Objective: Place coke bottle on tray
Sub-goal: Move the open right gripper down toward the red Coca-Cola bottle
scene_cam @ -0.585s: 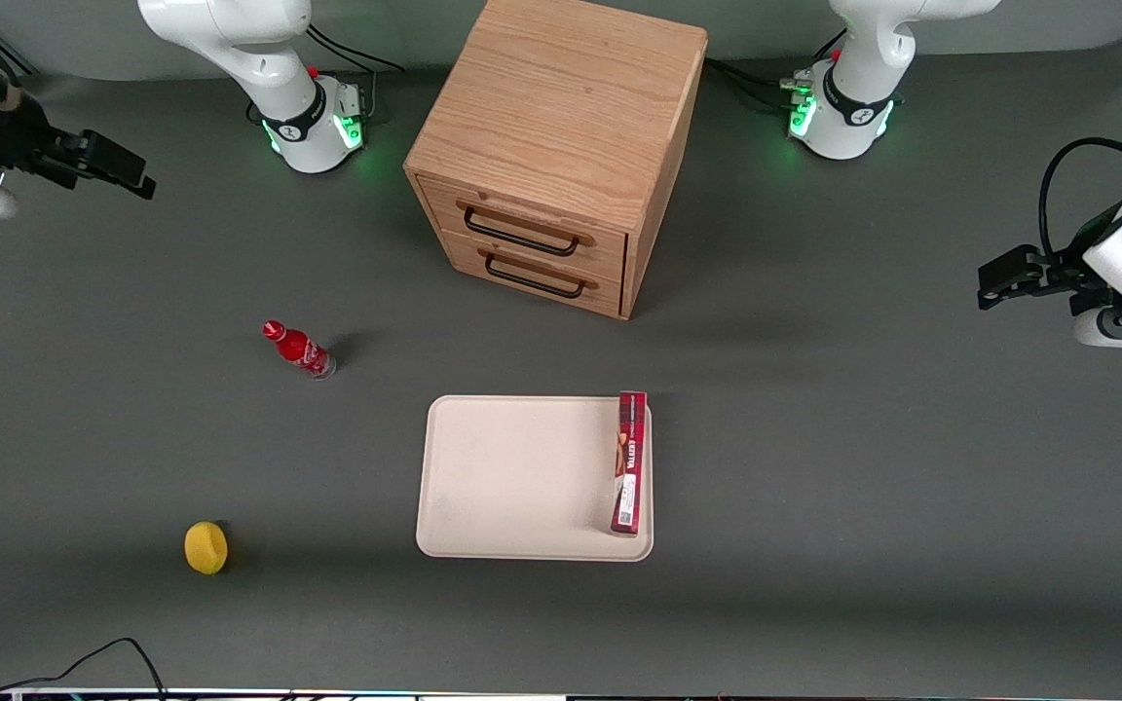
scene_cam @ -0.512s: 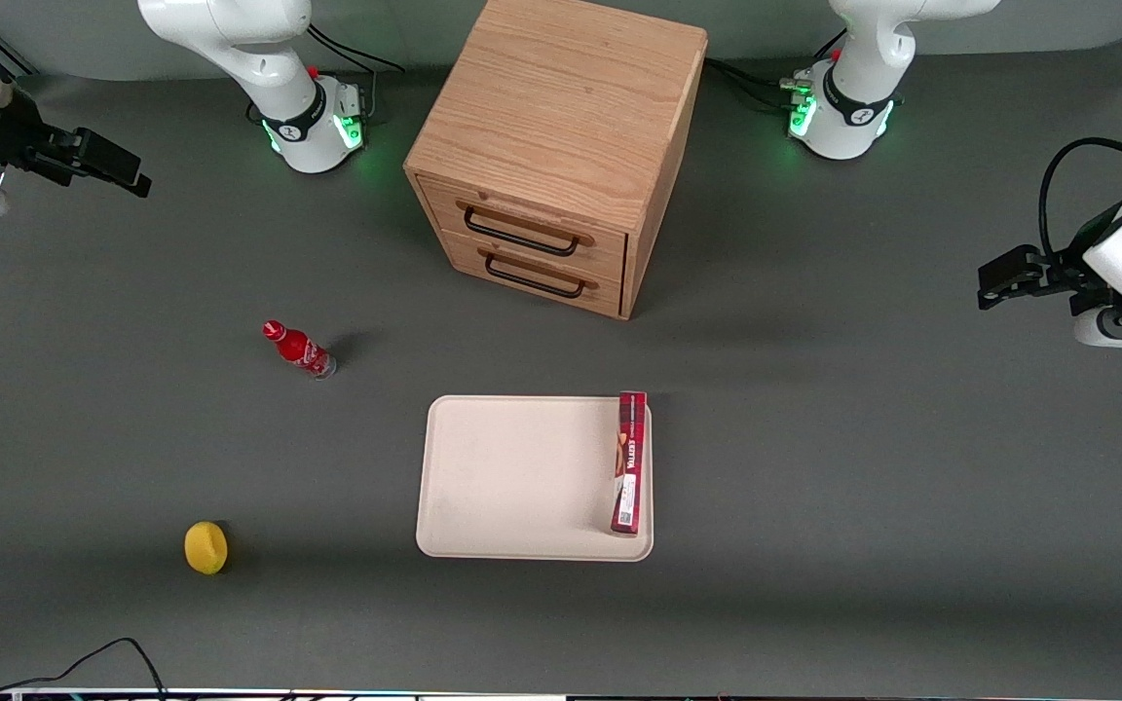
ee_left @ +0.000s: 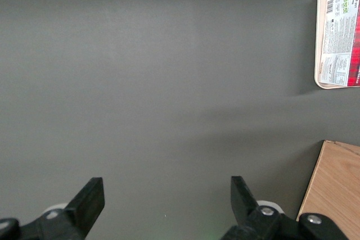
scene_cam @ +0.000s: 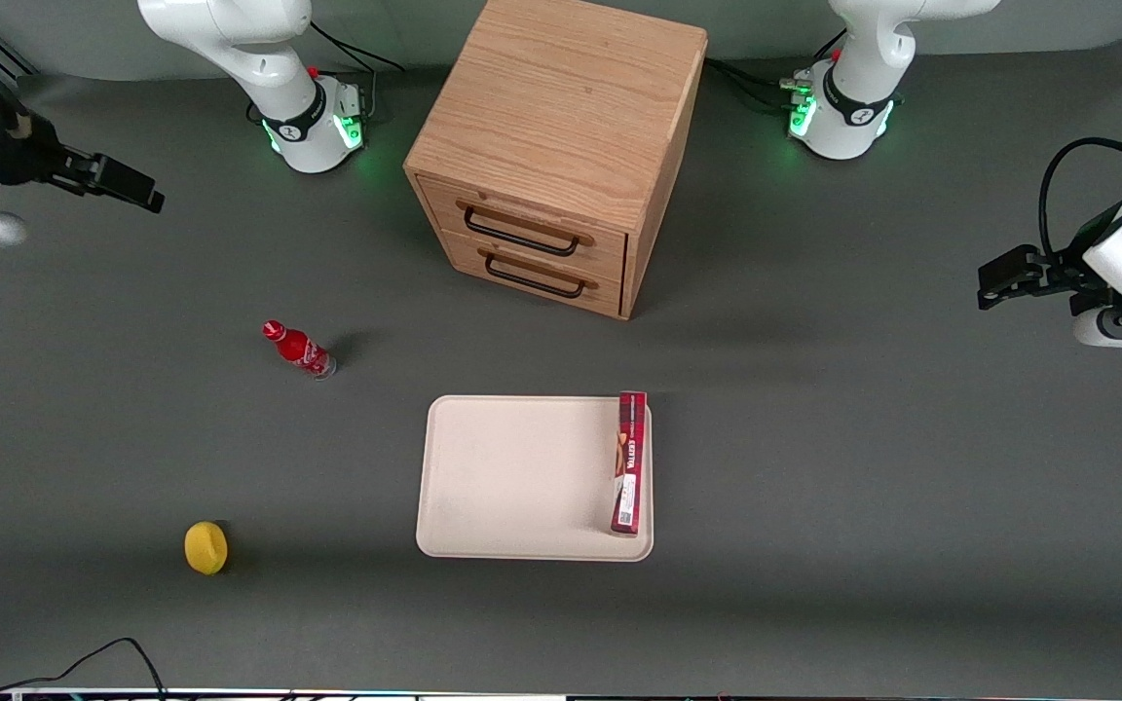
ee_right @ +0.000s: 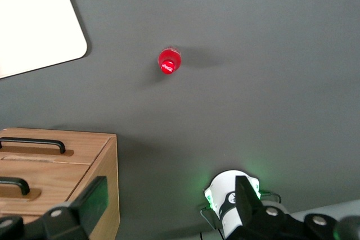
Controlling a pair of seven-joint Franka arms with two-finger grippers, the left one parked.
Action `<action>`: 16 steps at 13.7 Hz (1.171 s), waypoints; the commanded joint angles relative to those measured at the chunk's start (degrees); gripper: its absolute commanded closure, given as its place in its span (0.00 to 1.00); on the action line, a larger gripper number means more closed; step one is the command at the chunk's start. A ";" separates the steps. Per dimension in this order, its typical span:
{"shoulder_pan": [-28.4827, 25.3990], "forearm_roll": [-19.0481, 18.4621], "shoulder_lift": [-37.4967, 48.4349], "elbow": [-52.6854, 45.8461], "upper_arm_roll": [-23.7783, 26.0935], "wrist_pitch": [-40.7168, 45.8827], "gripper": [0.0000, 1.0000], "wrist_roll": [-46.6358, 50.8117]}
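The coke bottle (scene_cam: 298,349), small and red with a red cap, stands upright on the grey table, off the tray and toward the working arm's end. In the right wrist view I see it from above (ee_right: 169,61). The cream-beige tray (scene_cam: 522,477) lies nearer the front camera, in front of the cabinet; one corner shows in the right wrist view (ee_right: 34,21). My right gripper (scene_cam: 137,190) hangs open and empty high over the working arm's end of the table, farther from the front camera than the bottle and well apart from it. Its fingers stand wide apart (ee_right: 169,200).
A long red box (scene_cam: 629,462) lies on the tray along its edge toward the parked arm. A wooden two-drawer cabinet (scene_cam: 561,146) stands at the table's middle. A yellow lemon (scene_cam: 205,547) lies nearer the front camera than the bottle. The working arm's base (ee_right: 233,198) shows.
My right gripper has shifted slightly nearer the front camera and toward the bottle. The bottle, tray and box have not moved.
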State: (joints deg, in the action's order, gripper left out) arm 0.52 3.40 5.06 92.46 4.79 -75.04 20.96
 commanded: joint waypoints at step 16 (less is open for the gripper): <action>-0.70 -2.17 -5.24 44.74 2.50 -60.75 0.94 1.63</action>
State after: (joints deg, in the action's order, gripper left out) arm 0.33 2.50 -1.67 136.01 6.99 -135.02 21.18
